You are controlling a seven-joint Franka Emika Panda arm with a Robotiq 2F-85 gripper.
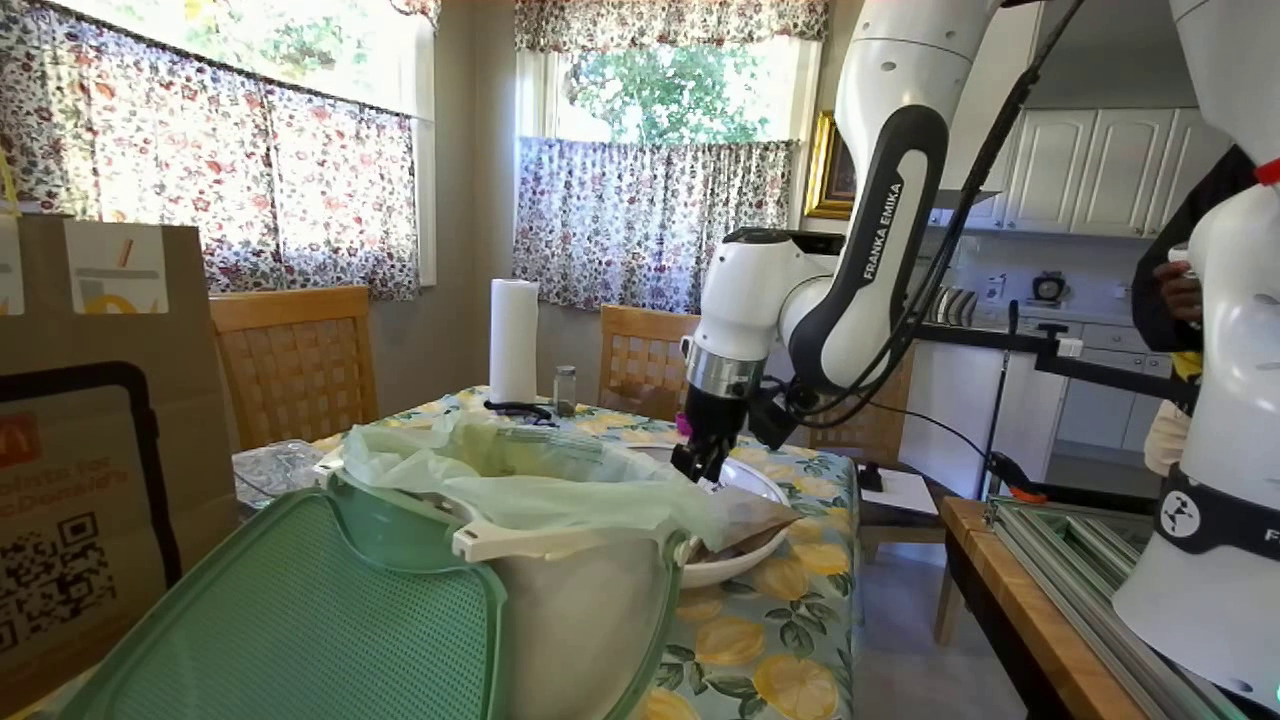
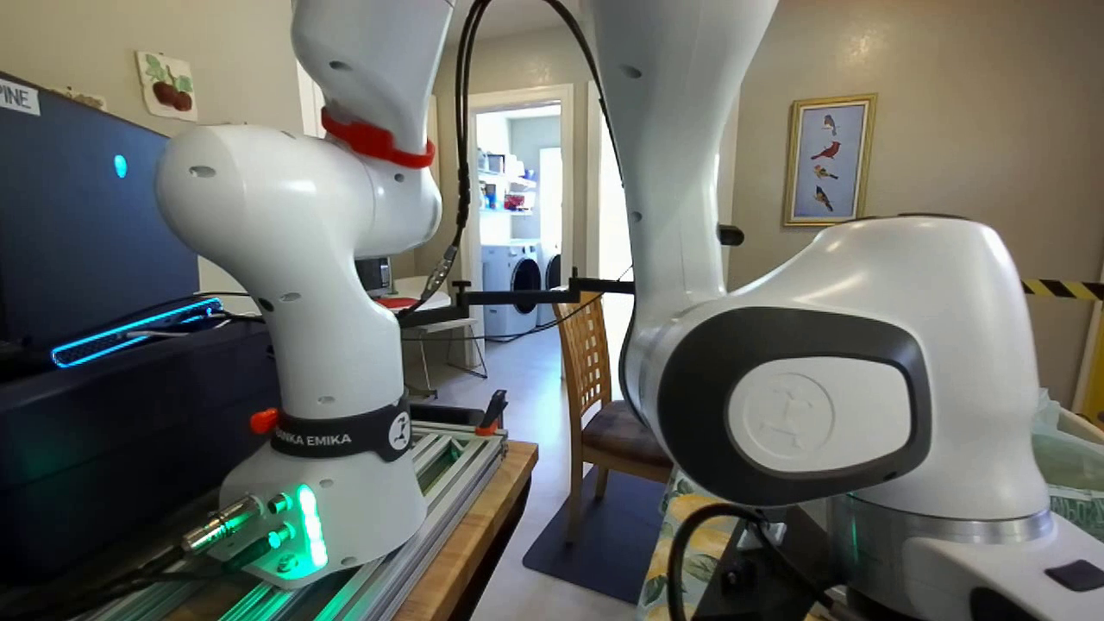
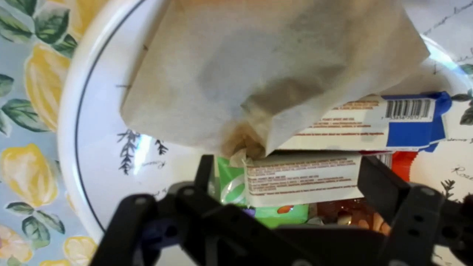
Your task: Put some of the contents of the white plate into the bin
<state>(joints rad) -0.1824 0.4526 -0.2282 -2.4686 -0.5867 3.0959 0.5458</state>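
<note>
The jaws stand spread and unloaded over a white wrapper [image 3: 306,181] on the white plate [image 3: 103,147]; pickup and transfer to the bin [image 1: 580,620] near them apparently remain.

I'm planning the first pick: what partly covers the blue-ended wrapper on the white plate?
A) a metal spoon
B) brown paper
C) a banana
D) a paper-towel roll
B: in the wrist view, brown paper lies over part of the blue-ended wrapper on the white plate.
</note>
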